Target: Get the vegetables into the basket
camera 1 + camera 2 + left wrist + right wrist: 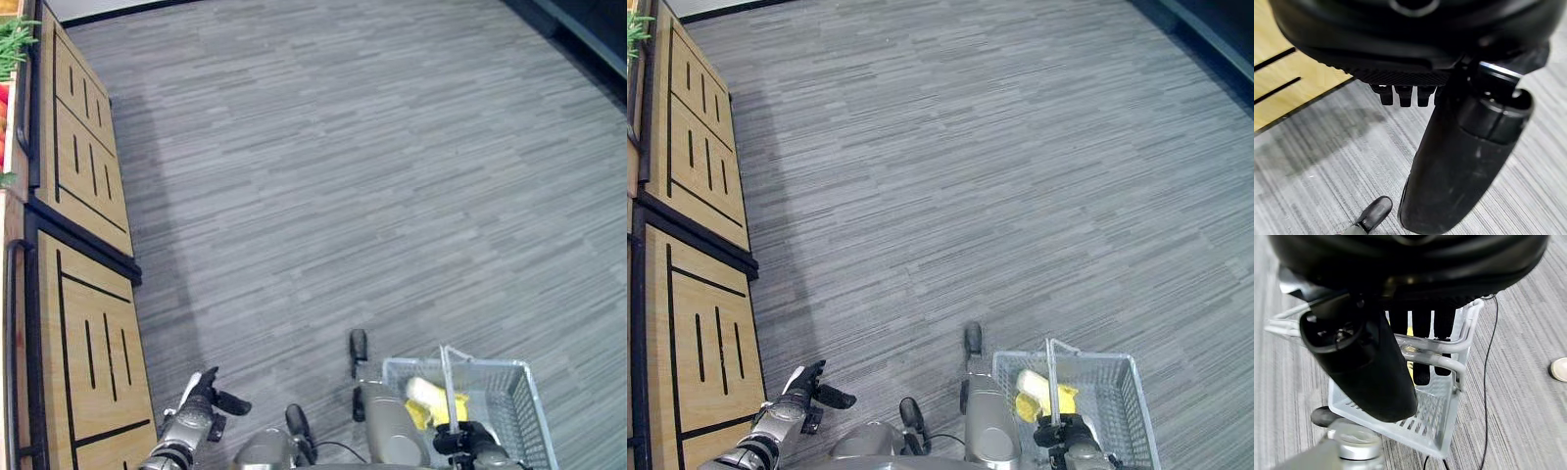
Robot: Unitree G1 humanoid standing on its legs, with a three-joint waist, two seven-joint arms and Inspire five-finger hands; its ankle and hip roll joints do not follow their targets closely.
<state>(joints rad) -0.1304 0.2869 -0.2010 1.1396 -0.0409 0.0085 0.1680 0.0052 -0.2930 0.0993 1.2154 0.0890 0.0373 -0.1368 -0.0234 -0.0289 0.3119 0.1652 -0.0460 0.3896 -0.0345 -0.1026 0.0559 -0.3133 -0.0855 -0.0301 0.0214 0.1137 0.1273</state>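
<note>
Left eye view: the basket (509, 416), a pale grey slatted carrier, hangs low from the right hand (468, 438), whose fingers are curled round the upright handle (447, 377); inside it, against the wall nearest the robot, lies a pale vegetable (427, 391) on something yellow (446, 408) whose kind cannot be told. The vegetable's long axis runs roughly along that near wall, one blunt end toward the handle. The left hand (203, 399) hangs near the wooden display stand (83, 323), on the side away from the basket, holding nothing. Greens (14, 41) show at the far end of the stand, well apart from the basket. Right eye view: same layout; the left hand's (803, 389) fingers are relaxed and spread. Left wrist view: the fingers (1403, 95) extend loosely over the grey floor (1322, 166) beside the stand, empty. Right wrist view: the fingers (1421, 333) hook over the basket's handle bar (1437, 360). Probable risks: a basket hung from one bar may swing or tip during walking, spilling its load; it may also knock the stand if carried close.
</note>
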